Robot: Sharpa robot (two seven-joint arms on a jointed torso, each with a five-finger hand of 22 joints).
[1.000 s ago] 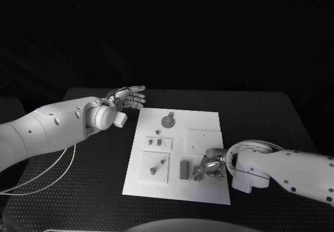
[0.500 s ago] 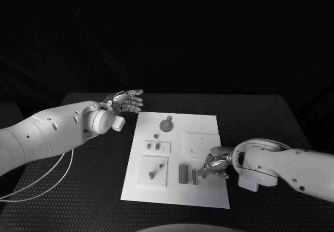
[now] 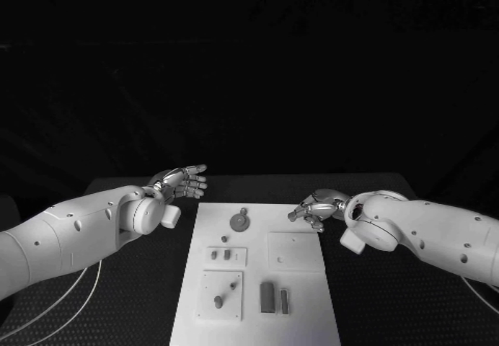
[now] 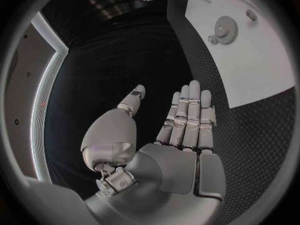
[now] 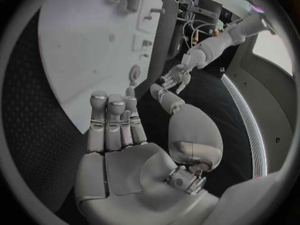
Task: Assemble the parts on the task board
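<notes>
The white task board [image 3: 308, 297] lies lengthwise in the middle of the black table. On it are a gear [image 3: 240, 220] at the far end, small pegs [image 3: 221, 254] on a small plate, a lever piece [image 3: 223, 295] on a square plate, and two upright bars [image 3: 275, 298] side by side at the near end. My left hand [image 3: 180, 182] hovers beyond the board's far left corner, fingers straight and apart, holding nothing [image 4: 181, 135]. My right hand [image 3: 315, 207] hangs over the board's far right edge, palm bare and fingers extended [image 5: 119, 135].
A bare square plate [image 3: 294, 251] sits on the board's right half, just below my right hand. Black table [image 3: 385, 317] runs along both sides of the board. White cables [image 3: 63, 310] trail under the left arm.
My right hand has left the bars at the board's near end and moved up to its far right edge. The camera has shifted. The left hand is about where it was.
</notes>
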